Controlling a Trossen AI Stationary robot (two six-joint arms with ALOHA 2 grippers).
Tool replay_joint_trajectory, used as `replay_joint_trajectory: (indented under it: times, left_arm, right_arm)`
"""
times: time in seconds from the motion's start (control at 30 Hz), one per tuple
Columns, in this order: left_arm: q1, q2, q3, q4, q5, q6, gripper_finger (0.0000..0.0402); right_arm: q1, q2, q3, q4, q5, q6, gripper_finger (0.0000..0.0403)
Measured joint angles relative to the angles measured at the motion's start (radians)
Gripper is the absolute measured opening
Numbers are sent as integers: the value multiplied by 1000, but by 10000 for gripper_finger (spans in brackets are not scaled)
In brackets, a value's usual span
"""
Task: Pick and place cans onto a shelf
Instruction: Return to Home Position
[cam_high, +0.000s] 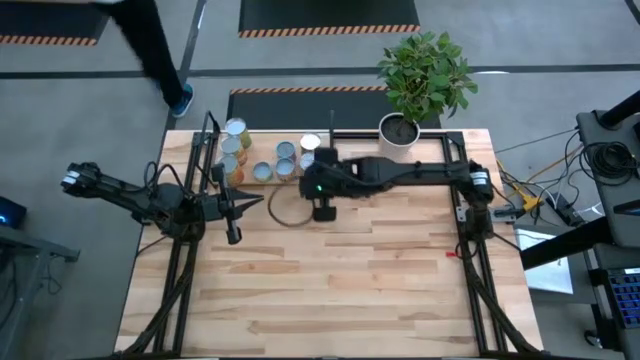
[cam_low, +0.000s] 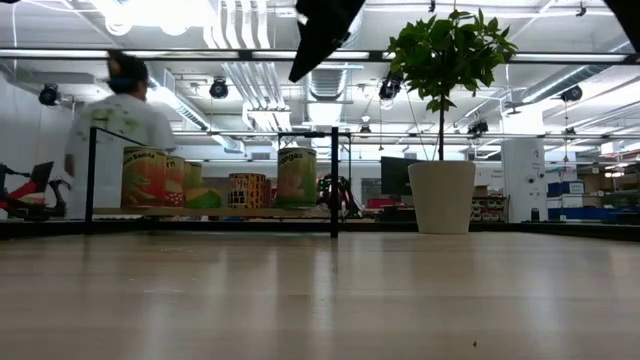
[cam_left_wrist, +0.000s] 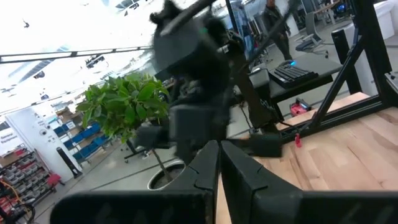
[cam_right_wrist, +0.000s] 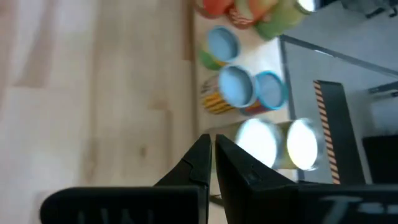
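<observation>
Cans (cam_high: 285, 167): roughly 8-10, exact count hard to tell, bunched upright on the shelf (cam_low: 210, 212) at the table's (cam_high: 350, 290) far edge, toward its far-left corner. Tops are silvery, blue-grey or pale. The low view shows labelled sides, orange, green and yellow. Several cans touch or sit just beside each other. No can is visible on the open tabletop, so the placing looks done.

Handling, as a judgement:
- Rigid metal cylinders, won't deform under a pinch.
- Probably moderately heavy if full.
- Labels give some friction; bare metal rims are slicker.
- Best hold is across the side wall around mid-height, with fingers on 2 opposite sides.
- The cluster is tight, so the outer cans are the only ones with finger room.
- Short and wide, so they are unlikely to tip, but a nudge would shove the neighbours.

Right gripper (cam_high: 323, 212): hangs over the table just in front of the shelf, near the table's middle. The fingers are pinched nearly together with nothing between them; the right wrist view shows the same.

Left gripper (cam_high: 233, 237): near the table's left edge, in front of the shelf's left end. The fingers are also drawn together and empty.

White plant pot (cam_high: 399, 130) stands at the far edge, right of the cans and apart from them. A person (cam_low: 120, 120) is in the room beyond the shelf, off the table.
</observation>
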Motion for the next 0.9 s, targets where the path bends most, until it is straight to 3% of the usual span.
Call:
replay_joint_trajectory:
  times: [0.27,0.9]
  left_arm:
    - [0,4,0,0,0,-45,0]
    - [0,42,0,-1,-2,-118,0]
  right_arm:
    - [113,-111,-263,171,0,65,12]
    - [185,-521,-1038,1041,-1,99,12]
